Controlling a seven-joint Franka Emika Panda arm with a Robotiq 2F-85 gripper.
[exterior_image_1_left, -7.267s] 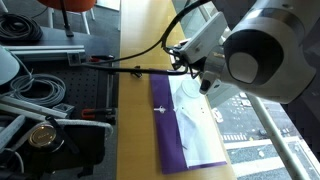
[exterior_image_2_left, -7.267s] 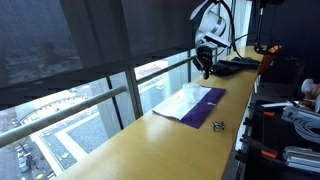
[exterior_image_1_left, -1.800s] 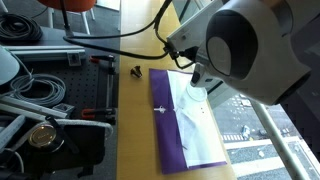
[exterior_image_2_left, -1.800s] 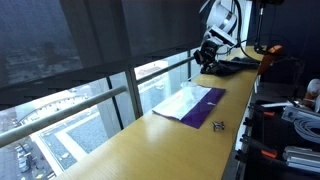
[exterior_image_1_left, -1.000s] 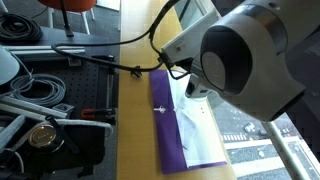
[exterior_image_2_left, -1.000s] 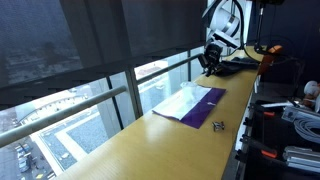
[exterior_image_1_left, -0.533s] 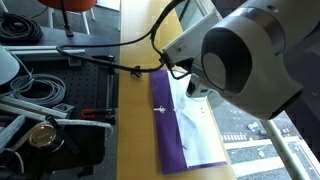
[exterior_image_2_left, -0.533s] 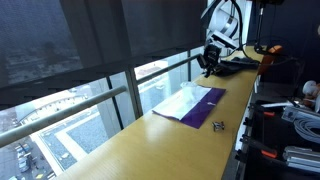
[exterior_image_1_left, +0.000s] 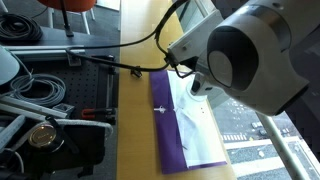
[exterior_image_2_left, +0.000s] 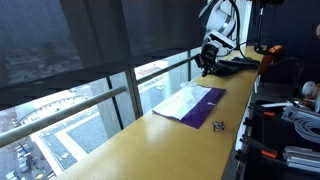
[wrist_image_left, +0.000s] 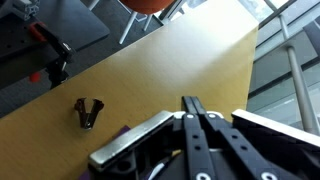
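Observation:
My gripper (exterior_image_2_left: 207, 58) hangs above the far end of a long wooden counter (exterior_image_2_left: 150, 140), its jaws shut with nothing between them. In the wrist view the closed fingertips (wrist_image_left: 190, 102) point over bare wood. A small black staple remover (wrist_image_left: 88, 113) lies on the counter to their left; the same staple remover (exterior_image_1_left: 135, 70) shows in an exterior view beside a black cable. A purple mat (exterior_image_2_left: 205, 108) with a white cloth (exterior_image_2_left: 182, 100) on it lies on the counter nearer the camera than the gripper. The staple remover sits by the mat's edge.
The arm's bulky joint (exterior_image_1_left: 250, 55) fills much of an exterior view. Window glass and a railing (exterior_image_2_left: 95, 105) run along the counter's one side. Cables and gear (exterior_image_1_left: 40, 95) crowd the other side. A red-handled clamp (wrist_image_left: 50, 50) sits beyond the counter's edge.
The arm has shifted slightly over the far end of the counter. The jaws stay shut. Mat, cloth and staple remover have not moved.

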